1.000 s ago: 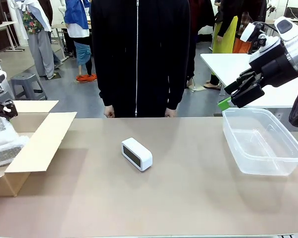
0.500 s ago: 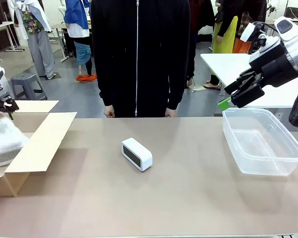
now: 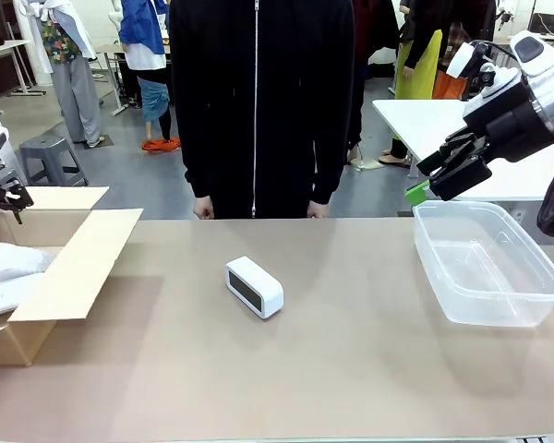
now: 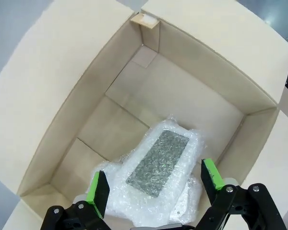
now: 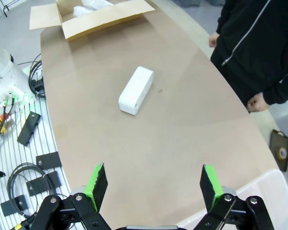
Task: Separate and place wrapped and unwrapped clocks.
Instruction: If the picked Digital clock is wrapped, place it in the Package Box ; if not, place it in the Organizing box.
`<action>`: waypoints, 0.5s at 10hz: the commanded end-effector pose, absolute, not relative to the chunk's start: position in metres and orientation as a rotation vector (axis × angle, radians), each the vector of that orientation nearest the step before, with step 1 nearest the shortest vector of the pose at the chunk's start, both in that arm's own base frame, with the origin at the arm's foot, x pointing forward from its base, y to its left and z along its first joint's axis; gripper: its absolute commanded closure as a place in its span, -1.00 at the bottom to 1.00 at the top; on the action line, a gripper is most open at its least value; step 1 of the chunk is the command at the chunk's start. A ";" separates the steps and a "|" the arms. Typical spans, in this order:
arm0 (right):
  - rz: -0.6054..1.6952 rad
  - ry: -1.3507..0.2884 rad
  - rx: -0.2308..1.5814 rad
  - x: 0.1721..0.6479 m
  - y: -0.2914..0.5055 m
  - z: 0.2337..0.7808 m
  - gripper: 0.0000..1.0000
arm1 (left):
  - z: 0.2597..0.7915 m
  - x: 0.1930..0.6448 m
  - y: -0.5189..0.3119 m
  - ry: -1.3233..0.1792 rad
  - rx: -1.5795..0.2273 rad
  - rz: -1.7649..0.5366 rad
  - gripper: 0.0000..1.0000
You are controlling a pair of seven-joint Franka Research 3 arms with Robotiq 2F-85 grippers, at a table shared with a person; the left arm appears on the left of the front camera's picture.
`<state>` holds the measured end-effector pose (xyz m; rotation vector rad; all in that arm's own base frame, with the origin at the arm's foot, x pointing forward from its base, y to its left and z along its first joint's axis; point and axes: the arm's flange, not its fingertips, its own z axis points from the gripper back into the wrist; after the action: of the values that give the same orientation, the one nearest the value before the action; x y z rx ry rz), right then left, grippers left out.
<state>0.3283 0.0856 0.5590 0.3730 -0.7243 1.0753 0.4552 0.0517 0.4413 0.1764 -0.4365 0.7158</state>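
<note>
The left tool (image 4: 154, 180) hangs released, jaws spread, over the cardboard box (image 4: 62, 91). A wrapped clock (image 4: 158, 162) lies free directly below it, with room to the box walls (a second bundle (image 3: 2, 297) lies against it). The right tool (image 5: 152, 184), also spread and empty, hovers above the bench (image 5: 182, 134). The bare clock (image 5: 136, 89) sits well ahead of it, with open surface all round.

Three clocks in all: one bare white clock (image 3: 255, 287) on the worktop (image 3: 351, 369), and two bubble-wrapped clocks, an upper bundle (image 3: 11, 261) and a lower bundle (image 3: 5, 295), in the single cardboard box (image 3: 69, 268). One clear plastic tub (image 3: 499, 312). Two robot grippers, the left gripper (image 4: 154, 181) and the right gripper (image 5: 153, 179), two green-padded fingers apiece. One person (image 3: 258, 101) in black at the far edge, two hands showing.
</note>
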 end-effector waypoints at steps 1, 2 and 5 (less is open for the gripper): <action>1.078 -0.729 0.402 0.329 0.086 0.556 -1.00 | 0.438 0.460 0.050 -0.460 0.213 0.749 -1.00; 1.078 -0.729 0.402 0.329 0.086 0.556 -1.00 | 0.438 0.460 0.050 -0.455 0.207 0.756 -1.00; 1.078 -0.729 0.402 0.329 0.086 0.556 -1.00 | 0.482 0.456 0.029 -0.453 0.120 0.793 -1.00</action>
<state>0.3283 0.0856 0.5589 0.3730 -0.7241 1.0753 0.4579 0.0408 0.4590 0.1301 -0.4393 0.7540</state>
